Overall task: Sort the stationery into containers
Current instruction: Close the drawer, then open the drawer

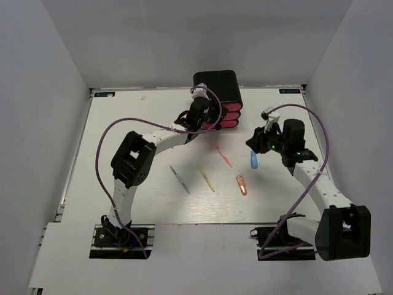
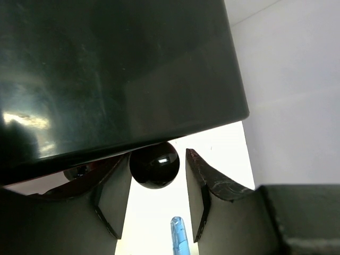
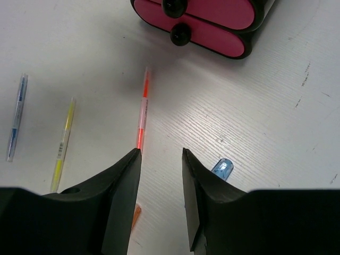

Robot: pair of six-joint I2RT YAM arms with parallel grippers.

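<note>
The black cabinet (image 1: 216, 85) with pink drawers (image 1: 228, 118) stands at the back of the table. My left gripper (image 1: 206, 118) is at the drawer fronts; in the left wrist view it (image 2: 158, 156) is open with a round black knob (image 2: 154, 164) between its fingers, a small gap on the right side. My right gripper (image 1: 253, 142) is open and empty (image 3: 161, 154) above the table, just above a chunky blue marker (image 1: 253, 160) (image 3: 222, 168). A thin orange pen (image 1: 222, 153) (image 3: 142, 114), yellow pen (image 1: 206, 177) (image 3: 64, 141), blue-grey pen (image 1: 180, 179) (image 3: 17, 114) and orange marker (image 1: 242, 184) lie loose.
Grey walls enclose the white table (image 1: 129, 123) on three sides. The right wrist view shows two pink drawer fronts (image 3: 218, 26) with black knobs (image 3: 179, 36). The blue marker's tip also shows in the left wrist view (image 2: 179, 236).
</note>
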